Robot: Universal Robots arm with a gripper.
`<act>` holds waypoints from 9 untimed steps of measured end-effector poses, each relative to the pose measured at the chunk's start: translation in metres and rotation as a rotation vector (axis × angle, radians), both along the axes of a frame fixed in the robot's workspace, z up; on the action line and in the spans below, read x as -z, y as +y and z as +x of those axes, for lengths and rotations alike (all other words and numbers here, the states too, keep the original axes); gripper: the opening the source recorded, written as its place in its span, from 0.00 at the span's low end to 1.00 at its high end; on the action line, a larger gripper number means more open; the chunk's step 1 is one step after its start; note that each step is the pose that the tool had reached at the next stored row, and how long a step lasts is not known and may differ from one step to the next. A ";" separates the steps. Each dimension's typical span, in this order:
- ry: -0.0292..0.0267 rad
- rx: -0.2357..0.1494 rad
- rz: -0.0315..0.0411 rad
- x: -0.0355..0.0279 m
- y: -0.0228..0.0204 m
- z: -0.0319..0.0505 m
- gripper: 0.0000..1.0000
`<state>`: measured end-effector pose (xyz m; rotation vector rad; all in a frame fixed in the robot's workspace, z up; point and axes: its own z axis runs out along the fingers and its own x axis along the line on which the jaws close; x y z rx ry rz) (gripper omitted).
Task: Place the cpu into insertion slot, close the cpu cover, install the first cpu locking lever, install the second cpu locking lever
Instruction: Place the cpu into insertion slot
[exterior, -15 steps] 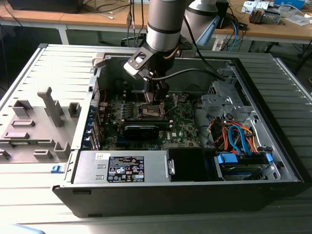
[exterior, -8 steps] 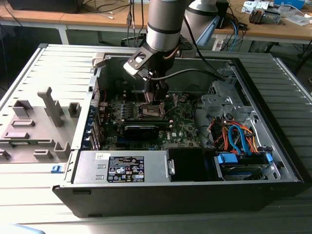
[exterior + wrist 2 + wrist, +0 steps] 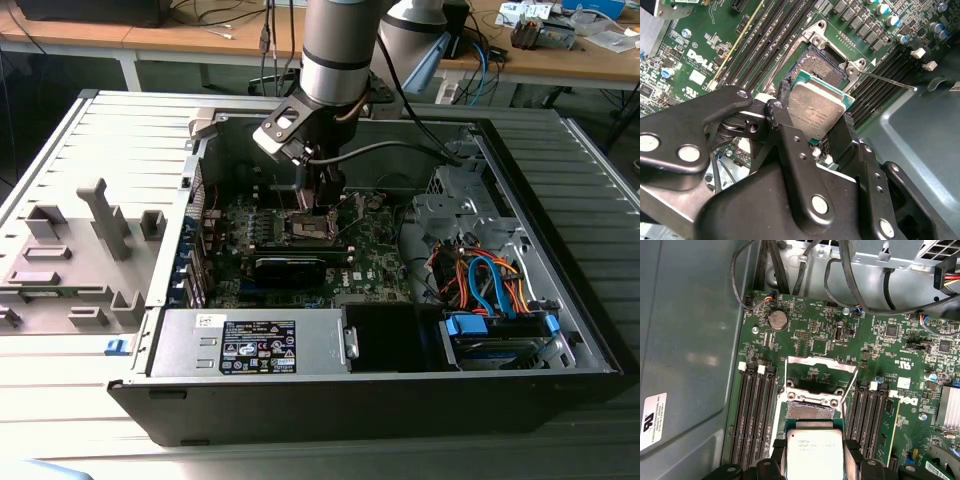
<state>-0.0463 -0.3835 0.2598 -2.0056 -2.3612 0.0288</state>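
The cpu (image 3: pixel 816 109) (image 3: pixel 814 450), a flat square chip with a silvery top, is clamped by its edges between my gripper's (image 3: pixel 815 119) (image 3: pixel 814 446) black fingers (image 3: pixel 784 102). It hangs tilted just above the insertion slot (image 3: pixel 827 65) (image 3: pixel 807 412), the dark square socket on the green board, partly overlapping it in both wrist views. The cpu cover (image 3: pixel 821 365) stands swung open on the socket's far side. A thin locking lever (image 3: pixel 890 80) sticks out to one side. In the exterior view the gripper (image 3: pixel 320 203) reaches down inside the computer case over the slot (image 3: pixel 312 228).
Black memory slots (image 3: pixel 755 410) flank the socket on both sides. A power supply (image 3: pixel 250 345) lines the case's near wall, a drive bay with blue and orange cables (image 3: pixel 495 290) is at the exterior view's right. A grey fixture (image 3: pixel 80 250) lies outside at the left.
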 end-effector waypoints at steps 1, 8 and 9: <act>0.0000 0.001 0.0000 0.0000 0.0000 0.0000 0.55; -0.0001 0.012 0.0001 0.0001 0.0000 0.0000 0.55; -0.0001 0.014 0.0000 0.0001 0.0000 0.0000 0.55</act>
